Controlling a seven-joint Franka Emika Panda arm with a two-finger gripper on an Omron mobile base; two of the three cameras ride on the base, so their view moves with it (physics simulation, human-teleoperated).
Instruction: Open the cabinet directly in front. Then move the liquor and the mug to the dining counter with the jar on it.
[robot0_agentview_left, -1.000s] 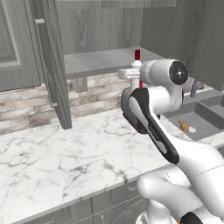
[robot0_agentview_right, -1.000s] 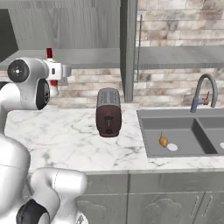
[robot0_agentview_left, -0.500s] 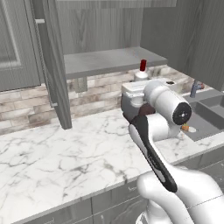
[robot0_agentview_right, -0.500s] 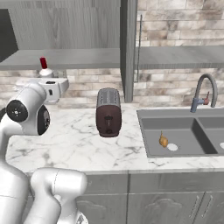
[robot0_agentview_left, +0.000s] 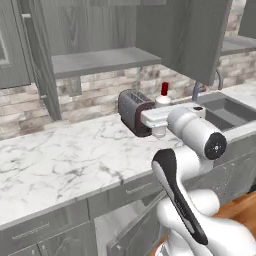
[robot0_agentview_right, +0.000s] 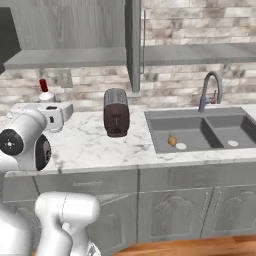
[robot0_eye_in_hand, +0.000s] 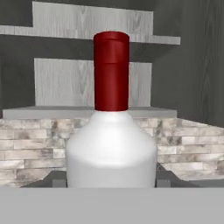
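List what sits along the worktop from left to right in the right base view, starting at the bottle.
liquor, held up in the pincer → toaster → sink, with the faucet standing behind it.

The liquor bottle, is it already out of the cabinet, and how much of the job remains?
Done: the cabinet stands open, and the liquor is off its shelf. In hand: the claw holds the bottle above the marble worktop, near the toaster. Left: carrying it to the dining counter with the jar, then fetching the mug. I cannot see the mug or that counter here.
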